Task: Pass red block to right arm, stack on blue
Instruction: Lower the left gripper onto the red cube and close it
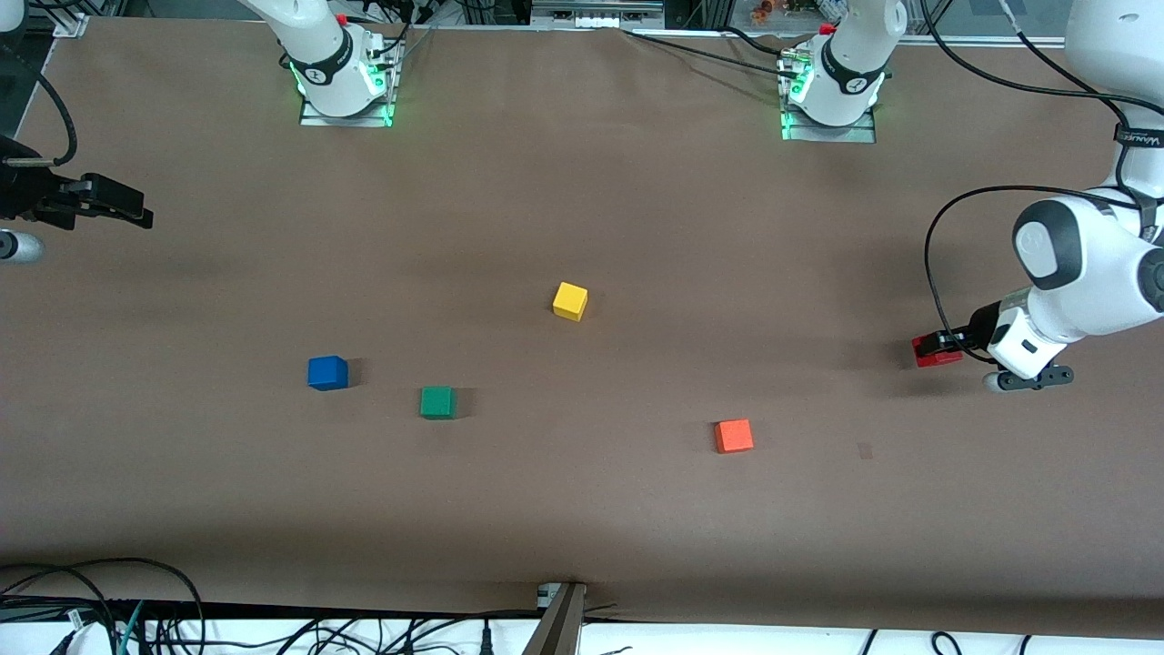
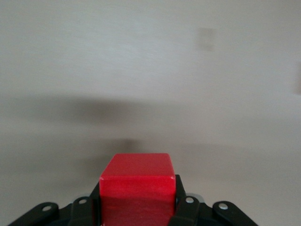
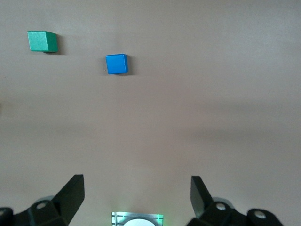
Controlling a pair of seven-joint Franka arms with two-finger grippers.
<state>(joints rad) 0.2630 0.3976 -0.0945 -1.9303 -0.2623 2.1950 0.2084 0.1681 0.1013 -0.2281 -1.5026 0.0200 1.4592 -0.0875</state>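
The red block (image 1: 937, 351) is clamped in my left gripper (image 1: 940, 346), held just above the table at the left arm's end. In the left wrist view the red block (image 2: 136, 186) fills the gap between the black fingers (image 2: 180, 193). The blue cube (image 1: 327, 373) sits on the table toward the right arm's end, beside the green cube (image 1: 437, 402). My right gripper (image 1: 135, 211) hangs over the table edge at the right arm's end, open and empty. The right wrist view shows its spread fingers (image 3: 73, 190), with the blue cube (image 3: 116, 64) well ahead of them.
A yellow cube (image 1: 570, 301) sits mid-table. An orange cube (image 1: 733, 436) lies nearer the front camera, toward the left arm's end. The green cube also shows in the right wrist view (image 3: 42, 41). Cables run along the table's front edge (image 1: 273, 628).
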